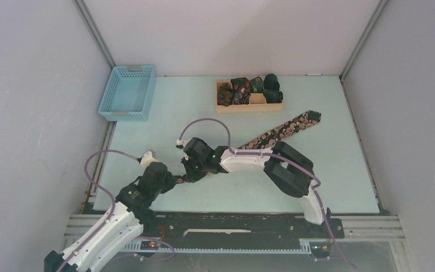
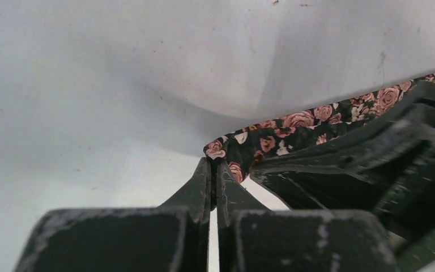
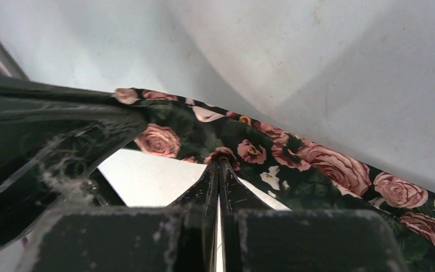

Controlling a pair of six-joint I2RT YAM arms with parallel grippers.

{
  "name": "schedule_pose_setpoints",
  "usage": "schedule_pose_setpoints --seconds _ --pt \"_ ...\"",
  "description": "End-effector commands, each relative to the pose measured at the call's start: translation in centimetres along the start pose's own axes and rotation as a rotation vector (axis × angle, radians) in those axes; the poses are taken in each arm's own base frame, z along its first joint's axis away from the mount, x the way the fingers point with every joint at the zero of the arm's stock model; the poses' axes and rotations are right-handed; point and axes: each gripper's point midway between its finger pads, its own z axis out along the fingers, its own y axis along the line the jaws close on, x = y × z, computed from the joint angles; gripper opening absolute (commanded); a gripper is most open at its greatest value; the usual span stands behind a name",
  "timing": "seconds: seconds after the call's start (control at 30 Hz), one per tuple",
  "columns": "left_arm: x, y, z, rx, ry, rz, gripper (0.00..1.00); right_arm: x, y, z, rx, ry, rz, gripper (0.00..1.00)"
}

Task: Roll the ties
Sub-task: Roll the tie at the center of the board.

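Observation:
A long dark tie (image 1: 286, 128) with pink roses lies diagonally across the table, its wide end at the far right. Its narrow end is lifted near the table's middle. My left gripper (image 1: 182, 179) is shut on the very tip of the tie (image 2: 226, 148). My right gripper (image 1: 195, 166) is shut on the tie's edge (image 3: 294, 164) a little further along, right beside the left one. The right gripper's black body fills the right of the left wrist view. Several small dark rolled ties (image 1: 248, 88) sit in a wooden tray (image 1: 274, 106) at the back.
A light blue plastic basket (image 1: 127, 92) stands at the back left corner. Grey walls enclose the table on three sides. Purple cables loop over both arms.

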Motion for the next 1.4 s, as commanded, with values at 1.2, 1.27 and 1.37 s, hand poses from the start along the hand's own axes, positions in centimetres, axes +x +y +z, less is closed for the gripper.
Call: schedule_pose_setpoints --seconds 1.2,1.27,1.37 --pt "-2.3 -2.6 -1.7 0.037 -0.021 -0.034 0.0 -2.9 1.5 0.8 -0.073 -0.06 0.007 0.0" --pt "-2.5 -2.5 -1.7 0.03 -0.025 -0.029 0.0 -3.0 1.7 0.1 -0.074 -0.064 0.006 0.0" --pt "-2.6 -2.4 -1.6 0.015 -0.029 -0.02 0.0 -3.6 2.4 -1.8 -0.093 -0.077 0.001 0.0"
